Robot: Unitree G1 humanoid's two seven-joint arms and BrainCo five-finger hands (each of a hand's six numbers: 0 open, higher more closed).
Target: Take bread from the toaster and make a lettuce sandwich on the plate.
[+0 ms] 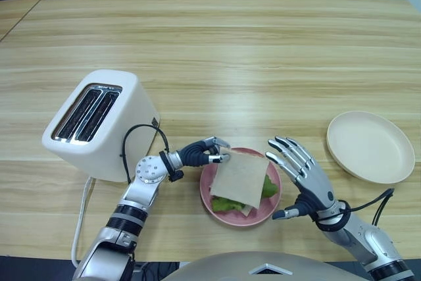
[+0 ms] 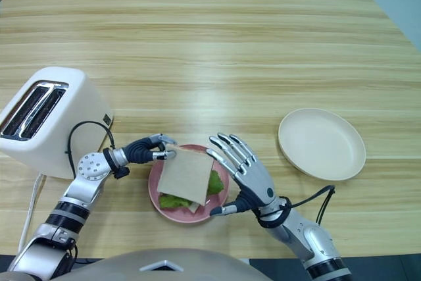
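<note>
1. The left robot hand point(image 1: 202, 152) pinched a corner of the top bread slice point(image 1: 241, 178); the right robot hand point(image 1: 301, 168) hung spread, empty.
2. Between them, the slice was held just above lettuce point(image 1: 268, 187) on the pink plate point(image 1: 209, 195); the sandwich looked nearly done, with only the lowering and release left.
3. The toaster point(image 1: 99, 123) stood beyond the left robot hand and a cream plate point(image 1: 370, 146) beyond the right, neither obstructing.

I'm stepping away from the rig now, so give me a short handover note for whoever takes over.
Left hand: pinching a corner of the top slice.
Right hand: open, right of the pink plate.
Top slice is held just above lettuce on the pink plate; toaster to the left, slots look empty.
Done: bread out, lower layers stacked.
Left: lower and release the top slice, pull hands back.
</note>
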